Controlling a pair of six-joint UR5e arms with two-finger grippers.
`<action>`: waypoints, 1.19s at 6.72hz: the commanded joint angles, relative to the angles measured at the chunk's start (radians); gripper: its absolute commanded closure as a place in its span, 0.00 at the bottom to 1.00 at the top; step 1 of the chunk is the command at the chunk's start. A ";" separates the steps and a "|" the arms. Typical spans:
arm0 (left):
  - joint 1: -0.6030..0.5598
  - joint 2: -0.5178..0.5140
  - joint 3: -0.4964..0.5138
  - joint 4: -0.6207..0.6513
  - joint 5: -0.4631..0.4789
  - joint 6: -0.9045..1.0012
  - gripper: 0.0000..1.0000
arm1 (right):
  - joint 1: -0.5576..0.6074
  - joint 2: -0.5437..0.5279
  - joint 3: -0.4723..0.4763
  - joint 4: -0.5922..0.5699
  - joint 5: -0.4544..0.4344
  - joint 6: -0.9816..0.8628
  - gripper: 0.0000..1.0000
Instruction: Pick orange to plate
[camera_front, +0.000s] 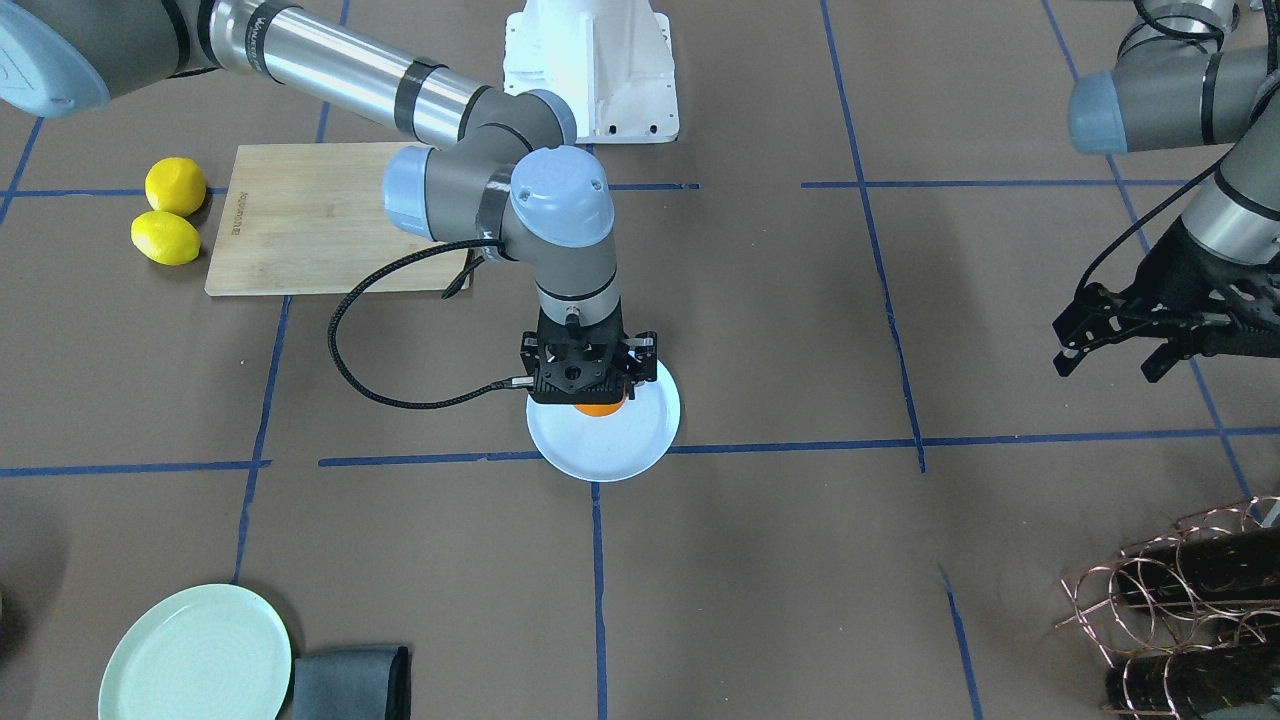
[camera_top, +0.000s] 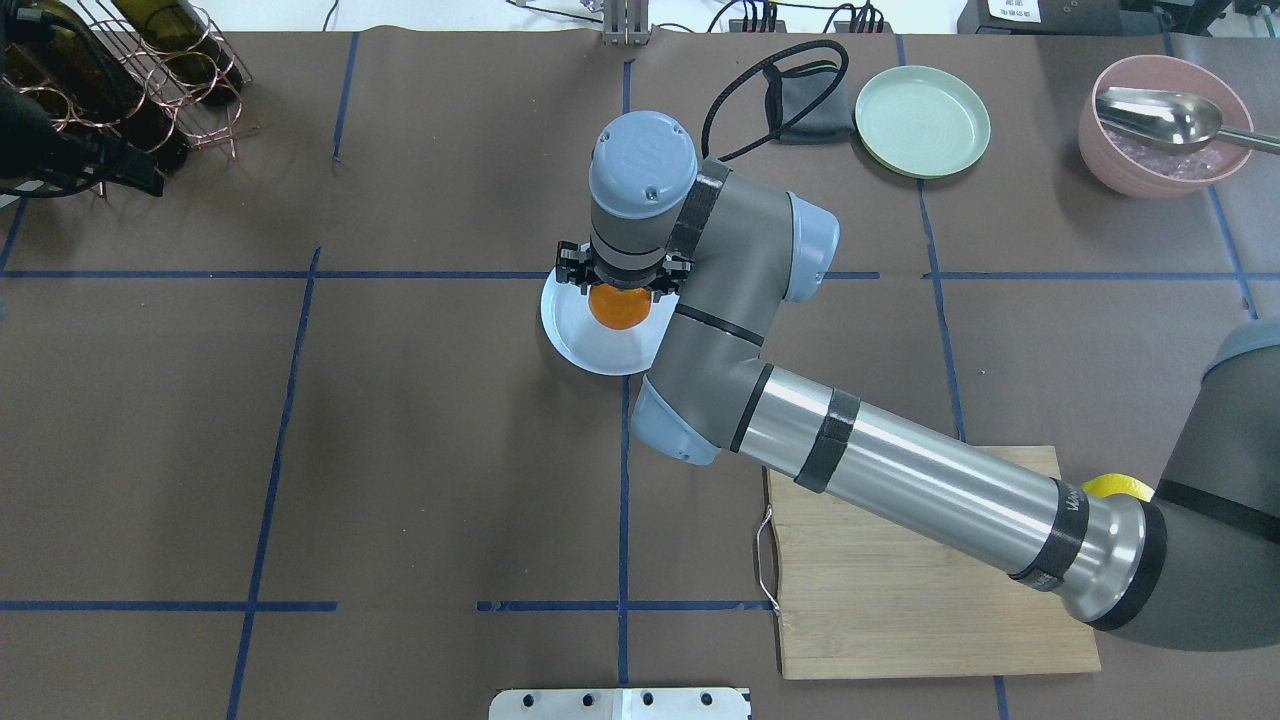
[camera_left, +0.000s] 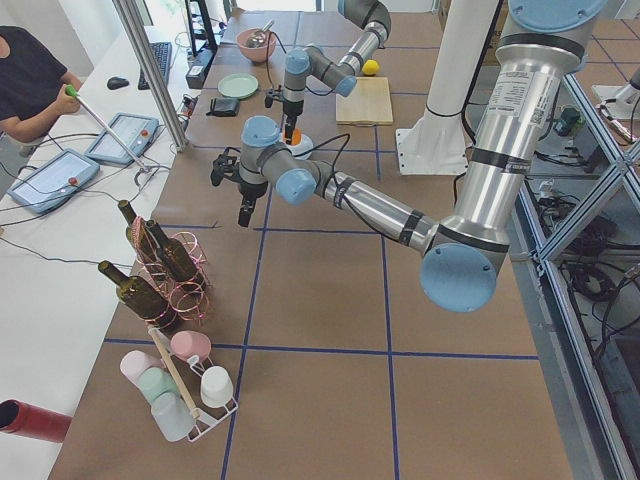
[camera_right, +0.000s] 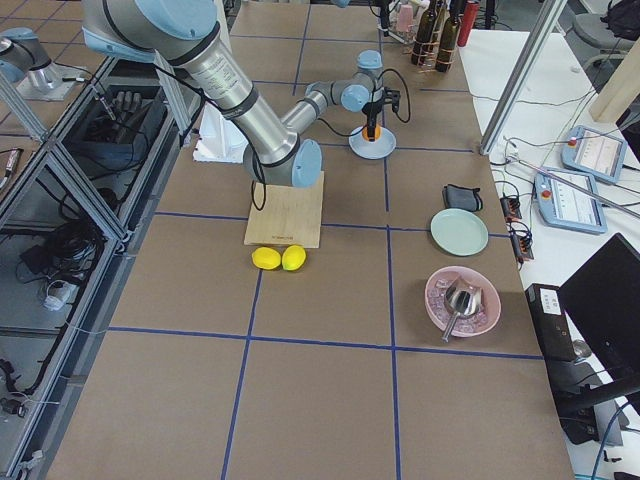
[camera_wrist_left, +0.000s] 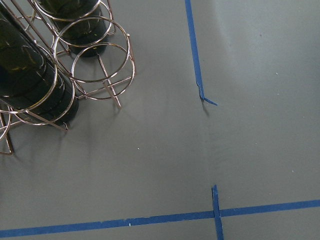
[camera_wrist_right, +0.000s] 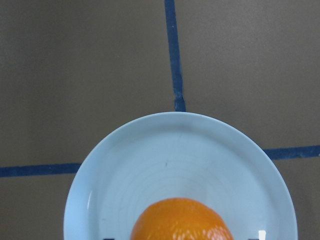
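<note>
The orange (camera_front: 597, 408) sits between the fingers of my right gripper (camera_front: 590, 388), which is opening around it and points straight down over the white plate (camera_front: 612, 448). In the overhead view the orange (camera_top: 617, 306) shows just under the wrist, over the far half of the plate (camera_top: 592, 345). In the right wrist view the orange (camera_wrist_right: 182, 220) fills the bottom centre with the ringed plate (camera_wrist_right: 175, 150) below it; whether it touches the plate is unclear. My left gripper (camera_front: 1110, 362) hangs open and empty, far off beside the wine rack.
Two yellow lemons (camera_front: 168, 212) lie beside a wooden cutting board (camera_front: 300, 220). A mint-green plate (camera_front: 195, 655) and grey cloth (camera_front: 350, 685) sit at the operators' edge. A copper rack of wine bottles (camera_front: 1185, 600) and a pink bowl with a metal scoop (camera_top: 1160, 125) stand at corners.
</note>
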 joint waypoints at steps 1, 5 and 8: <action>-0.001 0.024 0.014 -0.012 0.009 0.013 0.00 | 0.013 0.007 0.007 -0.004 0.003 0.003 0.00; -0.129 0.035 0.055 0.076 0.033 0.294 0.00 | 0.201 -0.098 0.233 -0.207 0.161 -0.136 0.00; -0.241 0.036 0.129 0.152 0.030 0.607 0.00 | 0.385 -0.343 0.386 -0.235 0.278 -0.464 0.00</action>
